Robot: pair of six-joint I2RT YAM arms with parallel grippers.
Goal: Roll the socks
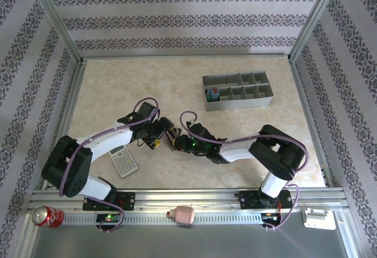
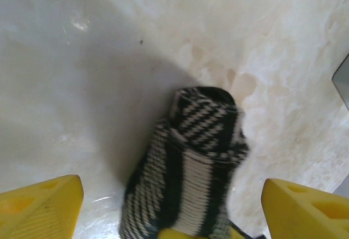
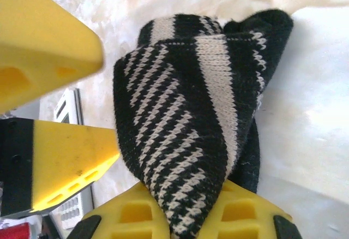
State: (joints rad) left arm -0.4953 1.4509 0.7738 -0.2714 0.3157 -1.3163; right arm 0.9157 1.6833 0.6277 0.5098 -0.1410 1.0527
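The beige marbled desk (image 1: 118, 87) is sitting between patterned wallpaper walls (image 1: 177, 19). Mid-desk, the right hand (image 3: 180, 209) is clamping the black-and-white striped fabric sock (image 3: 185, 113); the left hand (image 2: 172, 187) is standing apart around it, the sock's lower end cut off.

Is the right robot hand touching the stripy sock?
Touching. The right wrist view shows the black-and-white striped sock pinched between the shut yellow fingers of the right gripper.

Bright, even light, soft close-ups.
Glare is seen on the table (image 2: 76, 23); a soft shadow is cast beside the striped sock (image 2: 191, 168), blurred at its near end.
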